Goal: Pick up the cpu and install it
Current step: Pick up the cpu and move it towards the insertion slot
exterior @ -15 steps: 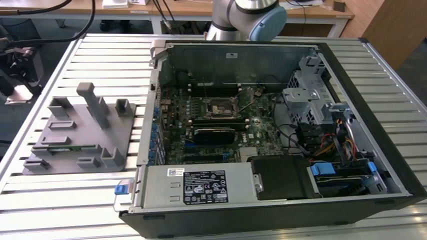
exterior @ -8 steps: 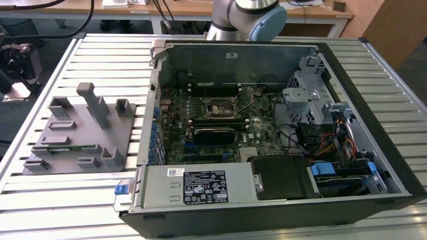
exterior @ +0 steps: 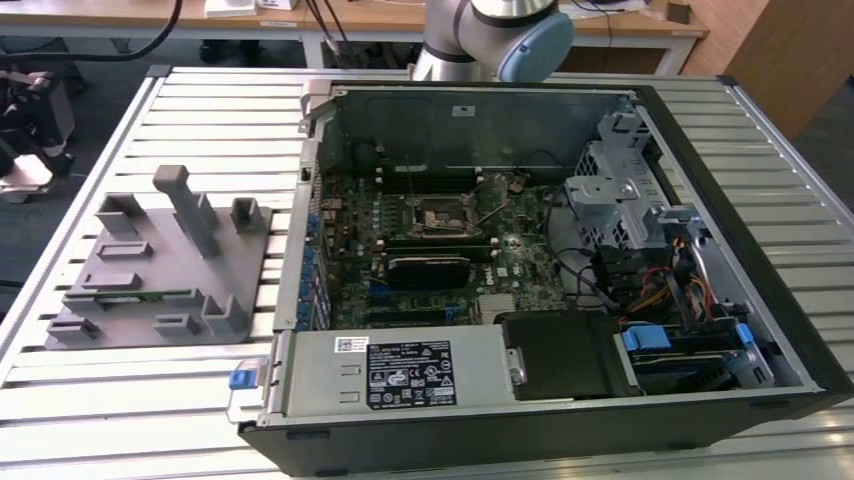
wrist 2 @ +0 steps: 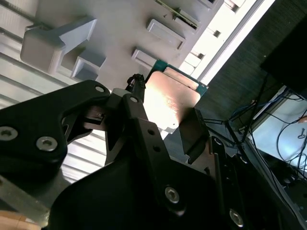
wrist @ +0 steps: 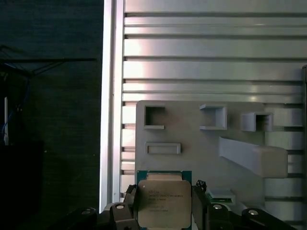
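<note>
The black pincer (wrist: 166,190) pinched the flat square silver-topped cpu (wrist: 164,201) by two opposite edges, clear above the grey plastic fixture plate (wrist: 192,132) on the slatted metal table (wrist: 216,48). The carry called for a level chip and even, light edge pressure.

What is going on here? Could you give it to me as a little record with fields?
gripper: shut on the cpu, in both wrist views
cpu: silver top, green edge, held above the fixture
fixture: grey, on the slatted table, at the exterior view's left
case: open, motherboard exposed
task: cpu picked up, not yet installed
</note>
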You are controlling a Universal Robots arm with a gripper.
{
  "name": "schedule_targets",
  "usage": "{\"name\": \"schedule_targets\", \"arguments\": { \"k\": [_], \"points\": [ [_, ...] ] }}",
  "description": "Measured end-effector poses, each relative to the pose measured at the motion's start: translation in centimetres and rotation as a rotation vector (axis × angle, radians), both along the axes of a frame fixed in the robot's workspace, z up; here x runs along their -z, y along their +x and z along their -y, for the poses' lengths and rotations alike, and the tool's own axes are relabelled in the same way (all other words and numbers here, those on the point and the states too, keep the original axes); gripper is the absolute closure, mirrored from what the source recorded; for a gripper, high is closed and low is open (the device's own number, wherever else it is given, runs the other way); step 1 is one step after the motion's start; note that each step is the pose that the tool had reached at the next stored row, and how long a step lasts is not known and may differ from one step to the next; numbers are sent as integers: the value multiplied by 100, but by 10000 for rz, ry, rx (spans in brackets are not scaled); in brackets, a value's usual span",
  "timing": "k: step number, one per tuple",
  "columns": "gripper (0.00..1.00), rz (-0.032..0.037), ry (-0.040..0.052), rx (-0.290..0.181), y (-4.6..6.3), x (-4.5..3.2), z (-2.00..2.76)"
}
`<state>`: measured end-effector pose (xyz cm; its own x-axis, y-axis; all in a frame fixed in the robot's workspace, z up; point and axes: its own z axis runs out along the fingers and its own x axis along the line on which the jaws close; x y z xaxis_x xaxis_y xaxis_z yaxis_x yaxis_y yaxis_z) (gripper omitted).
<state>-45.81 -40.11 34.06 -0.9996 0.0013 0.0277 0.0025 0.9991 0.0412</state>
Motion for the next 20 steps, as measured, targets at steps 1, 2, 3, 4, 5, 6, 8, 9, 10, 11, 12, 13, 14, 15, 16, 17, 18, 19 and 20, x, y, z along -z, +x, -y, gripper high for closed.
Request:
{"name": "schedule_targets", "arguments": {
  "k": [1, 2, 3, 4, 5, 6, 8, 9, 10, 11, 12, 13, 14, 15, 16, 17, 18, 19, 20],
  "points": [
    [47, 0, 0, 0, 0, -21, 0],
    [47, 0, -1, 0, 0, -42, 0],
    [47, 0, -1, 0, 0, -62, 0],
    [47, 0, 0, 0, 0, -83, 0],
    [47, -1, 0, 0, 0, -106, 0],
    [47, -1, -1, 0, 0, -132, 0],
    [47, 0, 0, 1, 0, -179, 0],
    [47, 0, 0, 0, 0, -202, 0],
    [47, 0, -1, 1, 0, -226, 0],
    [47, 0, 0, 0, 0, -249, 0],
    [47, 0, 0, 1, 0, -272, 0],
    [47, -1, 0, 0, 0, -295, 0],
    [47, 0, -1, 0, 0, -319, 0],
    [47, 0, 0, 0, 0, -344, 0],
    [47, 0, 0, 0, 0, -368, 0],
    [47, 0, 0, 0, 0, -393, 0],
    [47, 0, -1, 0, 0, -418, 0],
    [47, 0, -1, 0, 0, -443, 0],
    [47, -1, -1, 0, 0, -465, 0]
  ]
}}
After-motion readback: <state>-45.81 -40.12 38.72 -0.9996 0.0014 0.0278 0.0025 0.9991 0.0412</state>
